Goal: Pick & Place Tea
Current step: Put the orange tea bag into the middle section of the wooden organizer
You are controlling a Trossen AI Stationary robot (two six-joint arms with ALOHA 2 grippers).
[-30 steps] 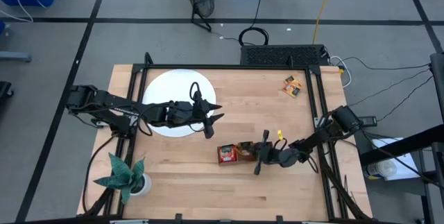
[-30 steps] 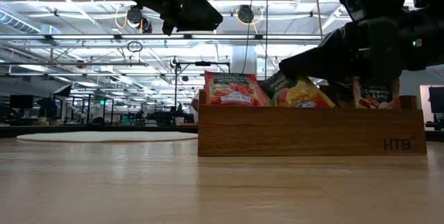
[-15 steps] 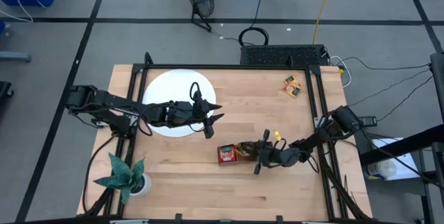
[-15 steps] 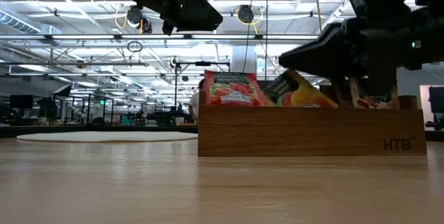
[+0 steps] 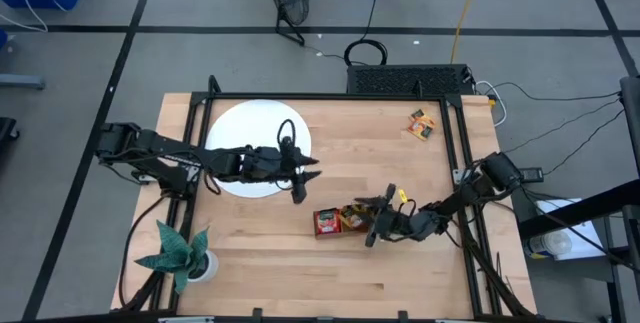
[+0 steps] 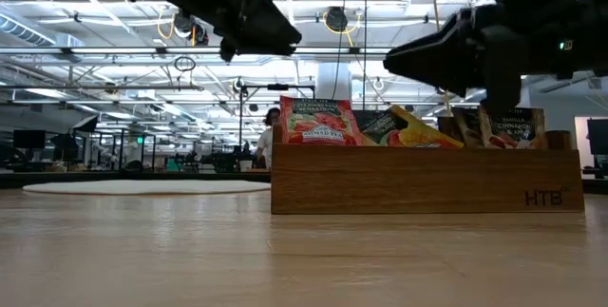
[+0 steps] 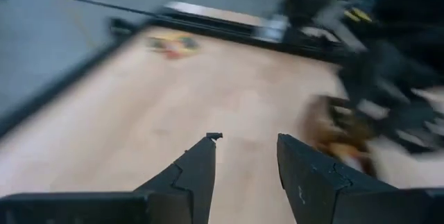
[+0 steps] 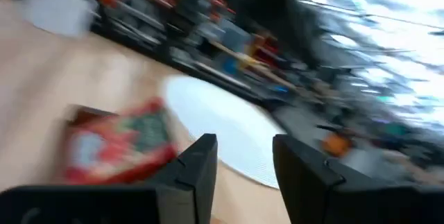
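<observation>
Tea sachets stand on edge in the brown wooden tray [image 6: 427,179] [image 5: 352,229] at the table's middle right: a red one [image 6: 318,122] [image 8: 118,141], a green-orange one [image 6: 410,131] leaning over, and a dark one [image 6: 518,124]. My right gripper [image 5: 372,221] [image 8: 243,144] [image 6: 391,60] hovers open just above the tray's right part, with nothing between its fingers. My left gripper [image 5: 306,179] [image 7: 246,141] [image 6: 285,36] hangs open in the air over the near right edge of the white disc [image 5: 245,133].
Two loose sachets [image 5: 421,124] [image 7: 170,42] lie near the table's far right corner. A potted green plant [image 5: 180,253] stands at the near left corner. Bare wood lies between the disc and the tray and along the near edge.
My right gripper has opened, rolled about its own line and come up out of the sachets in the tray's right part. The green-orange sachet has tipped lower, and the dark sachet now stands free in view. My left gripper has kept its place.
</observation>
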